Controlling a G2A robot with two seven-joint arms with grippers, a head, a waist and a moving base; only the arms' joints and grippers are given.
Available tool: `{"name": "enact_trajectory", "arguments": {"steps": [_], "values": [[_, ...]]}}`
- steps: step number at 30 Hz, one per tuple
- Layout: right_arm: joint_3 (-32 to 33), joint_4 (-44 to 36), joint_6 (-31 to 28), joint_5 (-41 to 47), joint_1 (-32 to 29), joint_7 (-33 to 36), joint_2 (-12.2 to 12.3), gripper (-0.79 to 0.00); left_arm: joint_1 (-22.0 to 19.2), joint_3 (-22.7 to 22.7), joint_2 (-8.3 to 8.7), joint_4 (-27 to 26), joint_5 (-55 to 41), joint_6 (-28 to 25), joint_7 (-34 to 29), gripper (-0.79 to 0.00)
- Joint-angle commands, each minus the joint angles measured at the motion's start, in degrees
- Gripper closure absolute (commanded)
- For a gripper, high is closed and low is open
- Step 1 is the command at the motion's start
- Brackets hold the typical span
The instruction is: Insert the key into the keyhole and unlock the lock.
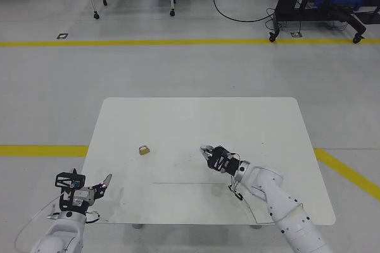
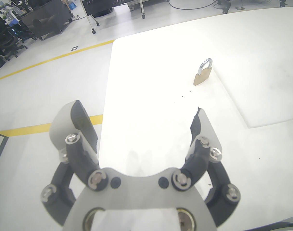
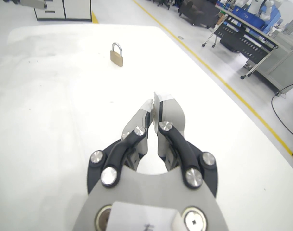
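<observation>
Pinching thin flat key (image 3: pixel 156 109): right pincer (image 3: pixel 156 99); brass padlock (image 3: pixel 117 58) stands upright.

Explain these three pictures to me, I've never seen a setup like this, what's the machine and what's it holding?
This is a two-armed robot working at a white table. One picture looks down from above its arms. The other two come from a camera on each wrist, so each shows that arm's own two-fingered tool up close. A brass padlock stands upright on the table, apart from both arms. The left tool is open and empty, near the table's edge. The right tool is shut, pinching a thin flat piece seen edge-on, probably the key, and aimed roughly toward the padlock.
</observation>
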Motion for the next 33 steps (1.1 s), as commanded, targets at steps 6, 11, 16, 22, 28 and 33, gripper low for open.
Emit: {"name": "enact_trajectory", "arguments": {"steps": [6, 11, 16, 22, 28, 33], "values": [[5.9, -0.2, -6.1, 7.3, -5.2, -15.2, 1.2, 0.0, 0.0, 0.0, 0.0, 0.0, 0.0, 0.0, 0.0, -0.785], [8.2, 0.6, -12.1, 8.0, -7.6, -25.7, 2.0, 0.0, 0.0, 0.0, 0.0, 0.0, 0.0, 0.0, 0.0, -0.785], [8.6, 0.8, -12.9, 7.3, -8.0, -27.0, 2.2, 0.0, 0.0, 0.0, 0.0, 0.0, 0.0, 0.0, 0.0, -0.785], [8.6, 0.8, -12.9, 7.3, -8.0, -27.0, 2.2, 0.0, 2.5, -0.3, 0.02, -3.9, -2.1, -5.5, 5.1, -0.785], [8.6, 0.8, -12.9, 7.3, -8.0, -27.0, 2.2, 0.0, -2.3, -4.8, 2.01, -0.5, -19.4, -43.5, -0.2, -0.785], [8.6, 0.8, -12.9, 7.3, -8.0, -27.0, 2.2, 0.0, -11.2, 2.5, 4.23, -0.2, -34.5, -58.0, -12.5, -0.785]]}}
